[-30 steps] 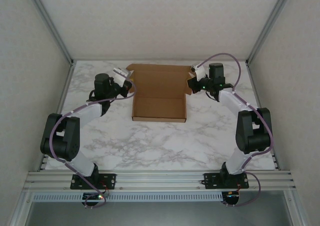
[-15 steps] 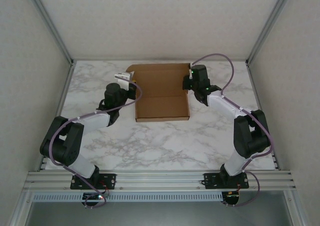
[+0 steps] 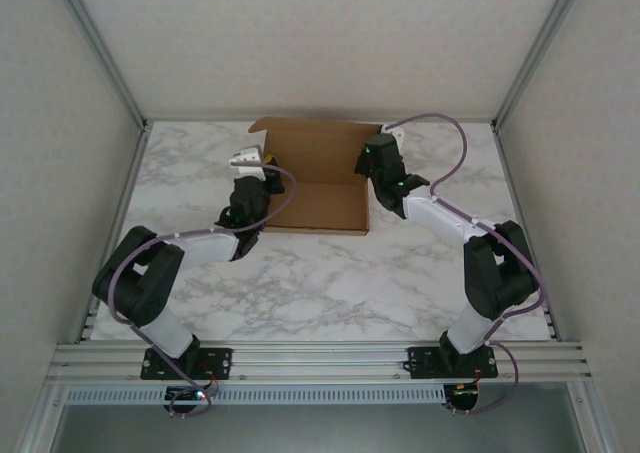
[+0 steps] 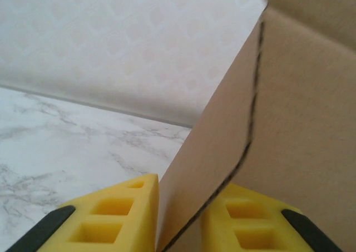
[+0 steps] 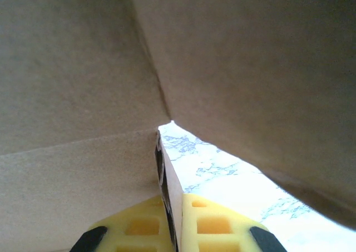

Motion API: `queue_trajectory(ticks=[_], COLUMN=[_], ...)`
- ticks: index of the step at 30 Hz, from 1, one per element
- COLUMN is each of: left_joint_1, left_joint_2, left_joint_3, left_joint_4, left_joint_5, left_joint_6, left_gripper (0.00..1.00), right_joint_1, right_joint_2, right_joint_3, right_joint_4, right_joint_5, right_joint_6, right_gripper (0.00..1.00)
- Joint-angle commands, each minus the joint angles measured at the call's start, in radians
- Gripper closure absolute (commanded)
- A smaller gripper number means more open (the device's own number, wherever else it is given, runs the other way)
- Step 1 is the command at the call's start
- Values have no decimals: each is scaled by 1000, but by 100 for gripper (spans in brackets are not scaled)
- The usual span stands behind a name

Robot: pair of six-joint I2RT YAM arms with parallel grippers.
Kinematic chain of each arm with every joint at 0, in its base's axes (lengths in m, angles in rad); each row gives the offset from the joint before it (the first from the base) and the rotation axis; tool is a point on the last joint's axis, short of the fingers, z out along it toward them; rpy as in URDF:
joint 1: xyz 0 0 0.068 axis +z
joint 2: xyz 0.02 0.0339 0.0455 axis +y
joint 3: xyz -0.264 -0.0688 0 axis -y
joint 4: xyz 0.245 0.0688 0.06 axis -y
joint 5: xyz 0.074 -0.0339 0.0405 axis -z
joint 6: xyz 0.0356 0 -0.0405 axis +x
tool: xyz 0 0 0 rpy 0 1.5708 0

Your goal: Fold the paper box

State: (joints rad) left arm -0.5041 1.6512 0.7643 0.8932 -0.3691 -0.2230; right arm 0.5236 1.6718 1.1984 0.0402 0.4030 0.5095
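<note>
The paper box [image 3: 315,188] is a brown cardboard sheet lying at the back middle of the marble table [image 3: 320,283], its back flap and side walls raised. My left gripper [image 3: 266,181] is at the box's left wall. In the left wrist view the wall [image 4: 222,152] rises tilted between the yellow fingers [image 4: 119,218], and the left gripper [image 4: 181,210] stands slightly open around it. My right gripper [image 3: 364,176] is at the right wall. In the right wrist view the right gripper [image 5: 175,213] is shut on the thin cardboard edge [image 5: 167,174], with brown panels [image 5: 72,85] overhead.
White walls enclose the table on three sides, with metal posts [image 3: 520,63] at the back corners. The box's back flap stands close to the rear wall [image 3: 320,43]. Purple cables [image 3: 440,123] loop off both arms. Bare marble lies in front of the box.
Both arms have swung inward towards the box and its side walls have come up. The box has shifted slightly back. The left jaws have parted from shut; the right stays shut.
</note>
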Motion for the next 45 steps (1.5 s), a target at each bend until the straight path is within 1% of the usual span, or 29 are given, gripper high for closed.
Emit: queue_trajectory(ticks=[1, 3, 4, 7, 8, 10, 11, 12, 13, 15, 19, 22, 24, 27, 30, 33, 39, 41, 45], left_joint_1=[-24, -30, -30, -40, -40, -34, -30, -17, 0, 31, 102, 124, 127, 135, 181, 248, 291, 309, 333], left_joint_2=[41, 53, 56, 38, 25, -13, -29, -51, -71, -107, -172, -205, -224, -262, -301, -307, -293, -271, -224], left_joint_3=[22, 18, 19, 11, 2, -31, -50, -76, -101, -137, -188, -183, -164, -149, -138, -113, -112, -100, -47], left_joint_4=[46, 74, 83, 87, 88, 92, 93, 97, 98, 85, 48, -12, -70, -138, -189, -236, -233, -236, -249], left_joint_5=[-125, -123, -96, -54, -29, 55, 73, 122, 176, 233, 365, 465, 512, 540, 582, 661, 682, 731, 860], left_joint_6=[-109, -139, -141, -108, -90, -8, 14, 37, 54, 62, 59, 88, 131, 183, 223, 223, 303, 330, 327], left_gripper=[76, 76, 76, 75, 72, 66, 64, 61, 60, 58, 53, 49, 46, 44, 45, 49, 58, 61, 75], right_joint_1=[21, 27, 30, 38, 38, 35, 31, 27, 23, 10, -19, -22, -24, -25, -27, -32, -47, -53, -61], right_joint_2=[-33, -27, -22, -21, -22, -30, -36, -41, -47, -60, -84, -97, -98, -102, -103, -98, -106, -109, -106], right_joint_3=[19, 28, 36, 56, 58, 55, 52, 47, 43, 36, 24, 13, 12, 12, 15, 21, 8, 7, 12], right_joint_4=[48, 44, 43, 24, 21, 23, 27, 26, 19, 8, -10, -10, -19, -26, -34, -43, -43, -46, -53], right_joint_5=[31, 27, 25, 45, 47, 30, 7, -23, -35, -59, -106, -140, -145, -153, -174, -194, -235, -252, -278], right_joint_6=[107, 106, 80, -19, -51, -159, -208, -264, -305, -349, -373, -386, -391, -406, -424, -431, -448, -450, -450], right_gripper=[99, 99, 99, 99, 99, 100, 100, 100, 100, 100, 100, 100, 100, 100, 100, 100, 100, 100, 100])
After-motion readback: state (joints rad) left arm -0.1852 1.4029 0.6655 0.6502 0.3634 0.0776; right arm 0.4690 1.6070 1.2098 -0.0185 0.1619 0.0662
